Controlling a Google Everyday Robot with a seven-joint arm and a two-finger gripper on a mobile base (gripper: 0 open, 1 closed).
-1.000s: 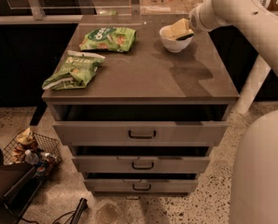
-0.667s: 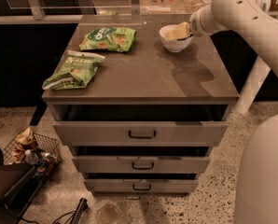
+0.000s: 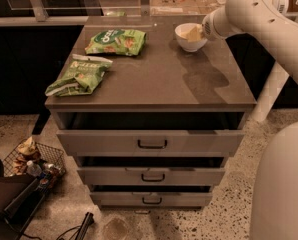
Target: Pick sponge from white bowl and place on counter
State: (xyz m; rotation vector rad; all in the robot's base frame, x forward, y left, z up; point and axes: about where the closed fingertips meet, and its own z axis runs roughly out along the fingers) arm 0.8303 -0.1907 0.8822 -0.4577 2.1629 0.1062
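Pale-yellow sponge (image 3: 192, 33) sits inside white bowl (image 3: 188, 44), only its top showing above rim; long axis and heading cannot tell, scrub face hidden. Bowl holds nothing else visible. Gripper (image 3: 200, 30) reaches into bowl from right, tip at sponge; whether apart or clamped, cannot tell. Bowl stands on grey-brown surface (image 3: 159, 79), near far edge. Left of bowl: green snack bag (image 3: 115, 41); further left and frontward: second green snack bag (image 3: 80, 77).
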